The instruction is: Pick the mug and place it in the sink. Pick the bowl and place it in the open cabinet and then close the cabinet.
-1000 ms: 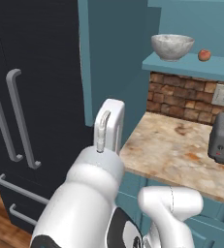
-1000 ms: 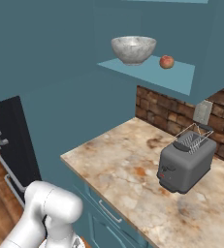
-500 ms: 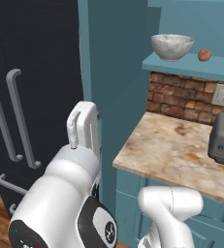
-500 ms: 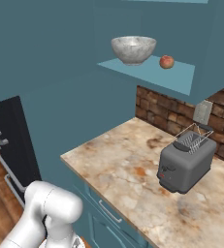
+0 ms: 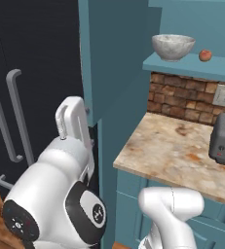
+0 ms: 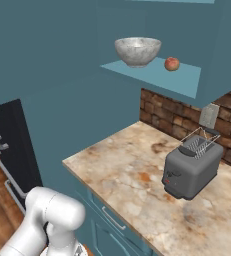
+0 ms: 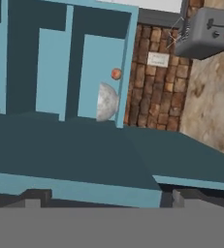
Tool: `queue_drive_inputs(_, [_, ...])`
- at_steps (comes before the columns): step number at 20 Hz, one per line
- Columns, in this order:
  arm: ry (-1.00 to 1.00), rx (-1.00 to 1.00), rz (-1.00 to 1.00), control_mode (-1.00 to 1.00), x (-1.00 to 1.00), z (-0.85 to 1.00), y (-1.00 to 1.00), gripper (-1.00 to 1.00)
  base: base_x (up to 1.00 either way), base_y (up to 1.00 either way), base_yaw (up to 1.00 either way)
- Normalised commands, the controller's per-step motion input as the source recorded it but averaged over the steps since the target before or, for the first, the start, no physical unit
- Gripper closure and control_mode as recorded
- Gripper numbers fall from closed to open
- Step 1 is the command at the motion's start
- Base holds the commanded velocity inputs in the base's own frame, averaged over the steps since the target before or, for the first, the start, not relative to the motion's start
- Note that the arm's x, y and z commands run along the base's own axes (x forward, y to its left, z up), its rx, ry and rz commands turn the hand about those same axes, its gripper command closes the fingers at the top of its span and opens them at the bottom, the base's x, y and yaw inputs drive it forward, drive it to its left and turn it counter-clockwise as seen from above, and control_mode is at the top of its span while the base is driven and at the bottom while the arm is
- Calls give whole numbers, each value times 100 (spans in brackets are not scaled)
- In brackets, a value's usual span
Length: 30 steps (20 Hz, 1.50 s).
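The grey bowl (image 5: 173, 46) (image 6: 137, 50) sits on the shelf of the open teal cabinet (image 6: 152, 76), with a small red fruit (image 6: 172, 63) beside it. In the hand view the bowl (image 7: 106, 101) shows rolled sideways. The cabinet's door (image 5: 115, 53) stands open toward the fridge. My gripper (image 7: 107, 198) is open, with nothing between its tips, close to the door's dark teal face (image 7: 84, 155) and well short of the bowl. My white hand (image 5: 74, 121) rises left of the door's edge. The mug and the sink are out of view.
A black fridge (image 5: 31, 73) with grey handles stands left of the door. A grey toaster (image 6: 192, 167) sits on the marble counter (image 6: 132, 185) below the shelf, against a brick backsplash (image 5: 187, 97) with a wall outlet (image 5: 222, 95).
My arm has swung left in the left base view, carrying the hand from in front of the counter's corner to the door's edge. The bowl and fruit have not moved.
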Motion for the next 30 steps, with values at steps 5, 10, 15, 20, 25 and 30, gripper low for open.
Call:
queue_drive_inputs(5, [0, 0, 0, -100, 37, -4, 3, -100, 0, 0, 0])
queue_drive_inputs(10, [0, 0, 0, -100, 41, -9, 14, -100, 0, 0, 0])
queue_drive_inputs(15, [0, 0, 0, -100, 40, -10, 4, -100, 0, 0, 0])
queue_drive_inputs(20, [0, 1, 0, -100, 29, -13, 6, -100, 0, 0, 0])
queue_drive_inputs(25, [0, 4, 0, -100, 24, -32, 37, -100, 0, 0, 0])
queue_drive_inputs(30, [1, 9, 0, -100, 32, -19, 38, -100, 0, 0, 0])
